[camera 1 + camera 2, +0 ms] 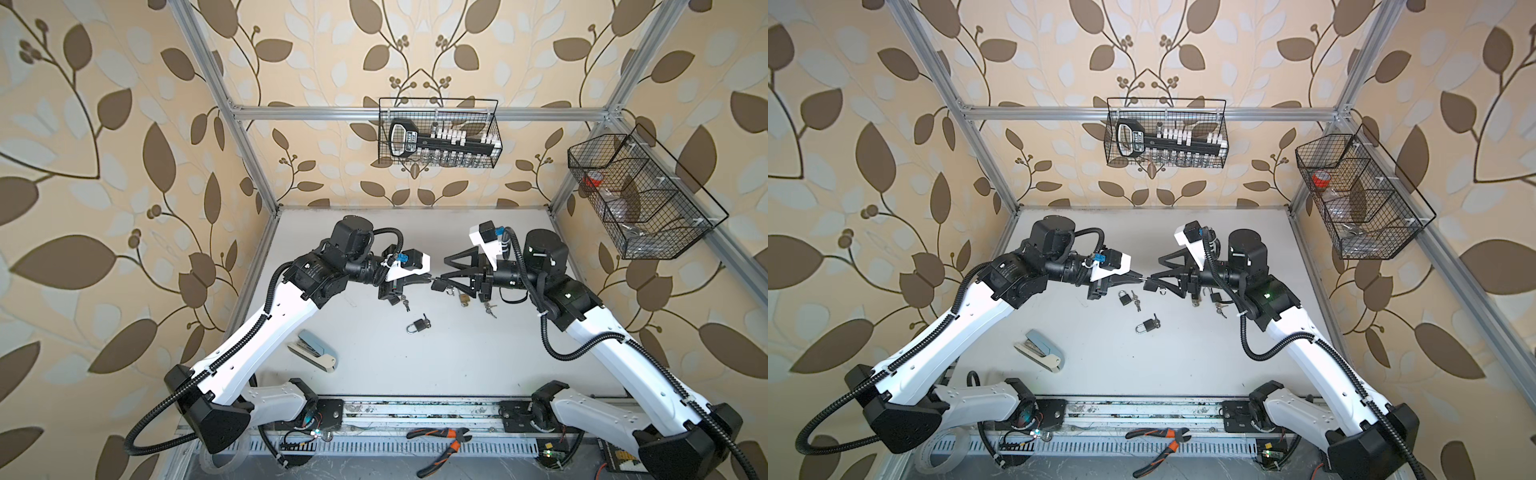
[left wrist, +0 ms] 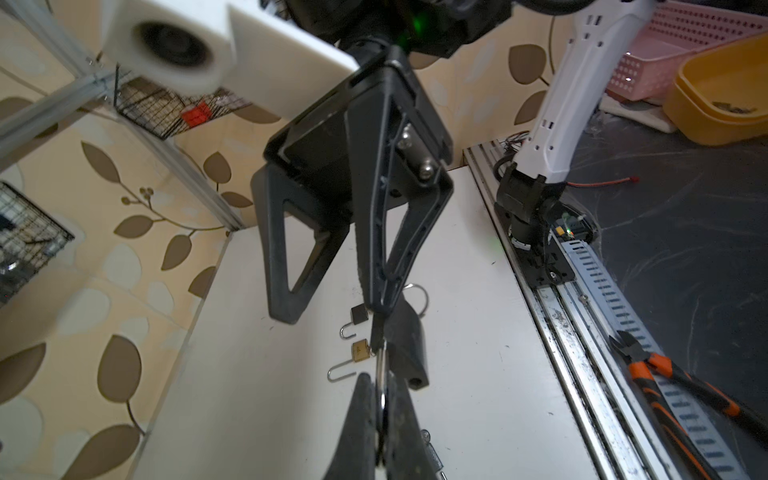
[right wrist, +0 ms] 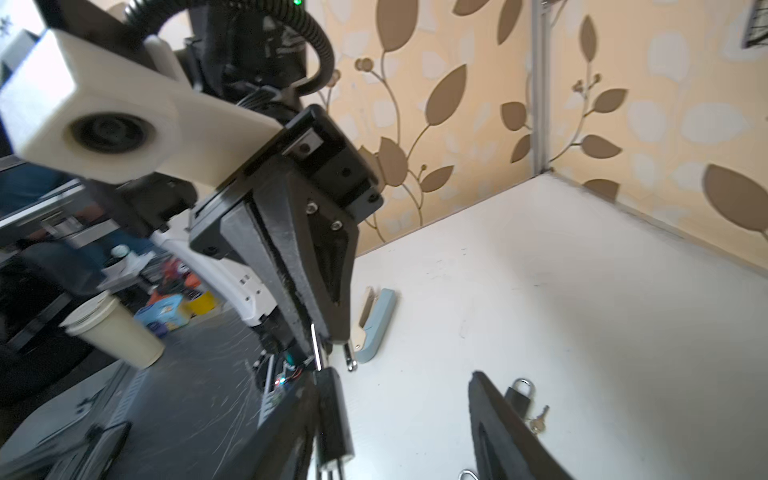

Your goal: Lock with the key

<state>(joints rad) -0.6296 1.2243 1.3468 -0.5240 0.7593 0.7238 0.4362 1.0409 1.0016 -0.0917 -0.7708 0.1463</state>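
A small black padlock point(image 3: 336, 415) hangs in the air above the table between my two grippers, also visible in a top view point(image 1: 438, 285). My left gripper point(image 2: 381, 384) is shut on a thin silver bar point(image 2: 380, 365) that comes out of the padlock's end; it looks like the shackle. Beside it a free silver leg end point(image 3: 351, 361) stands just off the body, and an empty hole point(image 2: 415, 382) shows. My right gripper point(image 3: 392, 382) is open, with the padlock lying against one finger point(image 3: 305, 411). Silver metal at the padlock's other end point(image 3: 332, 467) may be the key; I cannot tell.
On the table lie a black padlock with key point(image 1: 417, 325), a brass padlock point(image 1: 464, 298), loose keys point(image 1: 490, 308) and a pale blue stapler point(image 1: 312, 348). Orange-handled pliers point(image 1: 444, 444) lie on the front rail. Wire baskets point(image 1: 438, 133) point(image 1: 640, 195) hang on the frame.
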